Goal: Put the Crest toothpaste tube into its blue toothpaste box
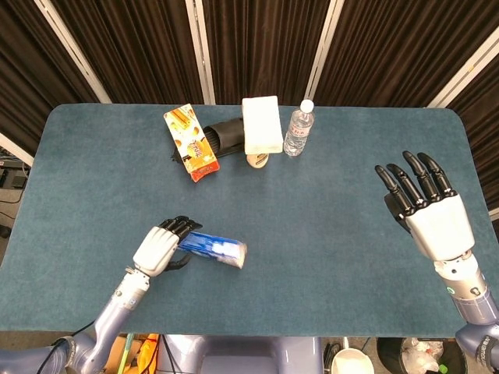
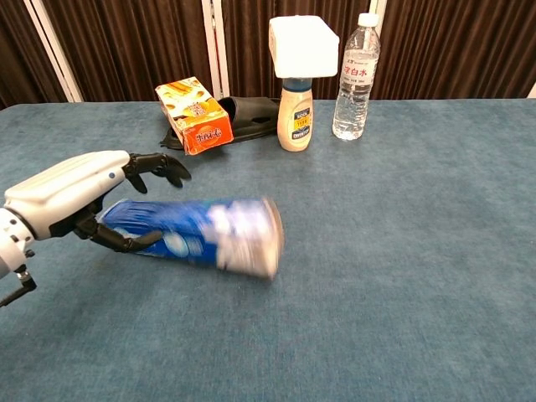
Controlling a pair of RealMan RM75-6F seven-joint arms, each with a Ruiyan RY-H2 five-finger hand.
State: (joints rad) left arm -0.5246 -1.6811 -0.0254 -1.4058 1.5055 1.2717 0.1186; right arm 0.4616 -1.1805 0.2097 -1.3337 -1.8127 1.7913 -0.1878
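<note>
The blue toothpaste box (image 1: pixel 216 248) lies low over the table in front of my left hand (image 1: pixel 158 248). It points right and its far end is blurred. In the chest view the box (image 2: pixel 197 230) sits under my left hand (image 2: pixel 79 191). The fingers (image 2: pixel 157 164) are spread above it and off its top, while the thumb curls along its near side. My right hand (image 1: pixel 427 212) hovers open at the right edge with nothing in it. No toothpaste tube shows in either view.
At the back stand an orange snack box (image 1: pixel 189 142), a black slipper (image 1: pixel 222 134), a beige bottle (image 2: pixel 294 113) with a white block (image 1: pixel 262 124) on top, and a water bottle (image 1: pixel 299 128). The table (image 1: pixel 327 234) is covered in blue cloth.
</note>
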